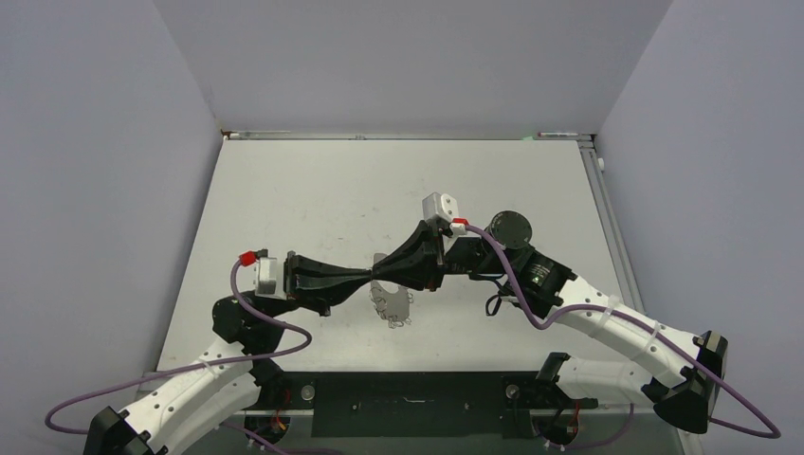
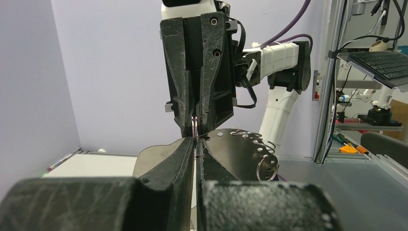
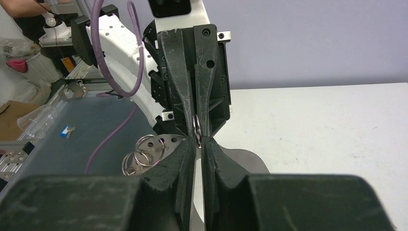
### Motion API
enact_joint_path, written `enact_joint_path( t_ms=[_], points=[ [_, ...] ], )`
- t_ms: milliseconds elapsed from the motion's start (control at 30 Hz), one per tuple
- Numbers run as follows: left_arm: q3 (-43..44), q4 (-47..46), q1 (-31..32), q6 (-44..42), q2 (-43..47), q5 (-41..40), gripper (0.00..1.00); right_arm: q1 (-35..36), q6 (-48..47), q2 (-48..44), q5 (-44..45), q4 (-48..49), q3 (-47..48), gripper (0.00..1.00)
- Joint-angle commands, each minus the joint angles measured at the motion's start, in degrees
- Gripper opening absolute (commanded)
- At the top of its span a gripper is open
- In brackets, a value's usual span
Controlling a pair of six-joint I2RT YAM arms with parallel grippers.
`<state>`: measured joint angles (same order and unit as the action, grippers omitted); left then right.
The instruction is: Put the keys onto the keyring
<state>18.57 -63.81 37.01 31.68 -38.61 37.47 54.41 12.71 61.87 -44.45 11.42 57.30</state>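
Note:
The keyring (image 1: 393,301) is a flat silver oval plate (image 2: 235,149) with holes along its rim and small split rings (image 2: 267,167) strung through them. It sits just under the gripper tips, near the middle of the table. My left gripper (image 1: 363,276) and right gripper (image 1: 379,273) meet tip to tip above it. One small split ring (image 2: 194,126) stands upright between both pairs of fingertips. The left gripper (image 2: 196,140) is shut, and the right gripper (image 3: 198,139) is closed to a narrow slit on the same ring (image 3: 197,126). More loose rings (image 3: 149,148) hang from the plate (image 3: 250,161). The keys are on the grey surface.
The white table (image 1: 332,190) is walled in on the left, back and right. A black base bar (image 1: 408,403) runs along the near edge between the arm mounts. Purple cables (image 1: 531,303) loop off both arms.

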Motion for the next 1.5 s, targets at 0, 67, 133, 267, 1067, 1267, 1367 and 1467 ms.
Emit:
enact_joint_path(
  t_ms=[0,67,133,267,1067,1267,1367,1467],
  points=[
    [1.33,1.22,0.69,-0.65,-0.94,-0.02,0.0,0.96,-0.84,0.91,0.19,0.72,2.05,0.09],
    [1.51,2.2,0.71,-1.17,-0.71,-0.03,0.0,1.1,-1.29,1.04,0.24,0.44,2.1,0.05],
    [1.91,4.32,0.76,-2.26,-0.27,0.05,0.0,1.29,-2.08,1.26,0.09,-0.2,2.04,0.05],
    [3.29,13.12,0.78,-6.3,1.72,-1.08,0.0,1.55,-4.68,1.26,-0.16,-2.76,2.03,0.05],
    [21.94,72.71,0.69,-38.94,12.32,-5.14,0.46,1.53,-15.6,-1.87,8.76,-20.6,4.24,0.05],
    [28.61,81.92,0.75,-41.58,6.36,-2.53,0.38,1.61,-17.58,-1.53,9.68,-24.28,5.63,0.05],
    [31.22,84.32,0.77,-41.38,2.6,-0.29,0.33,1.66,-19.08,-1.38,10.44,-26.54,6.66,0.05],
    [32.9,84.77,0.78,-40.5,-0.49,2.19,0.32,1.65,-20.71,-0.83,11.48,-29.57,8.17,0.05]
  ],
)
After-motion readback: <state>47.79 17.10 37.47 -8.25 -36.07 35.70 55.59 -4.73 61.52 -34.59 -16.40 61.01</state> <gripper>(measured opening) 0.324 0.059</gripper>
